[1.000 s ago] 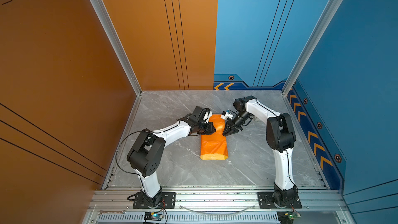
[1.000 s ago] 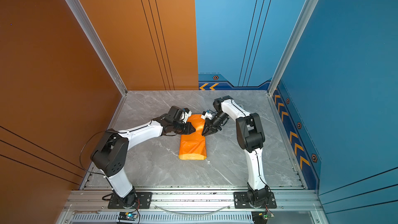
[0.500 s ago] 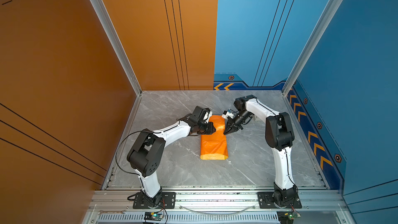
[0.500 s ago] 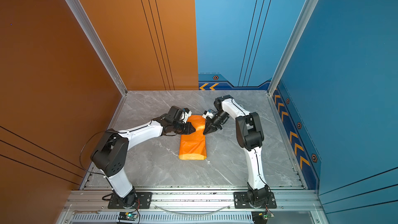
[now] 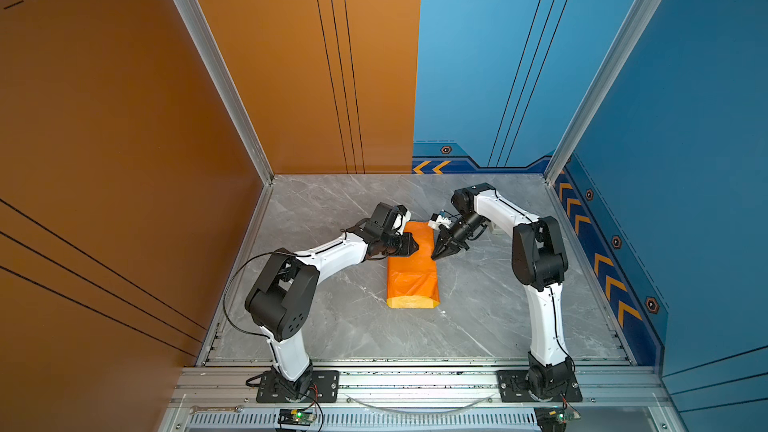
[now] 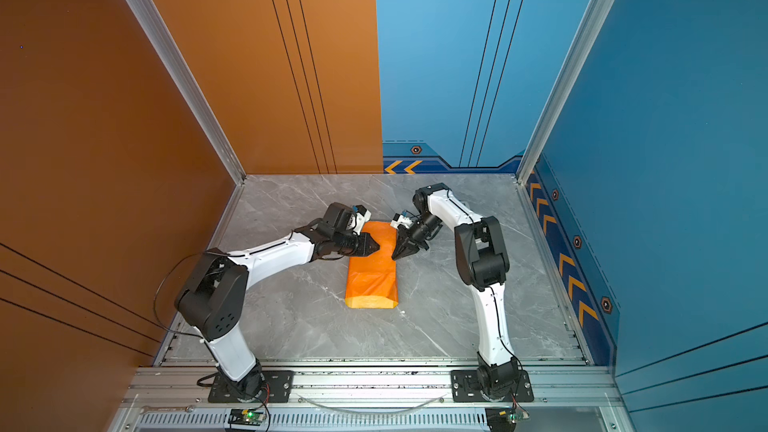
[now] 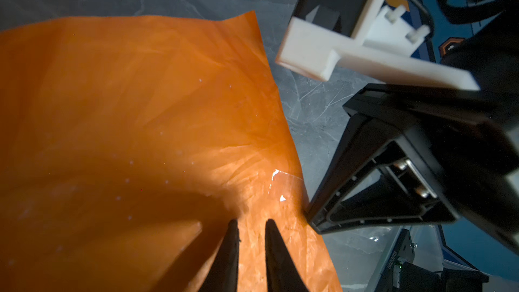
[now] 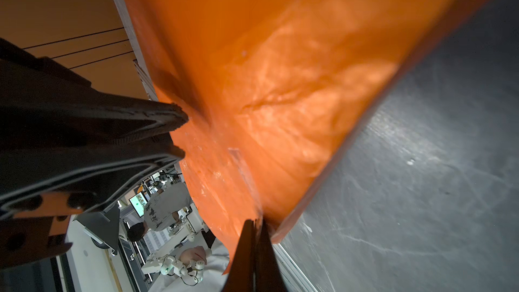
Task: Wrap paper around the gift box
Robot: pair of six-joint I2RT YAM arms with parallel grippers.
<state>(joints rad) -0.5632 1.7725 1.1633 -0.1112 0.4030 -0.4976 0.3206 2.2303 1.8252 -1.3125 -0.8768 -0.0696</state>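
paper (image 5: 412,280): we see it folded orange-side out, mid-frame on the worktop (image 5: 498,317)
left gripper (image 7: 250,227): narrowly parted, tips resting on the paper
right gripper (image 8: 255,227): closed, tips at the paper's edge

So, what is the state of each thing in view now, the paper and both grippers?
paper, folded into a long orange bundle, lying on the table.
gift box, not visible.
left gripper, jaws slightly apart, tips on the paper.
right gripper, shut, tips at the paper's edge.

Grey marble floor (image 5: 353,326), orange wall (image 5: 124,118) (black pinstripes), blue wall (image 5: 685,118), aluminium corner posts (image 5: 218,76).
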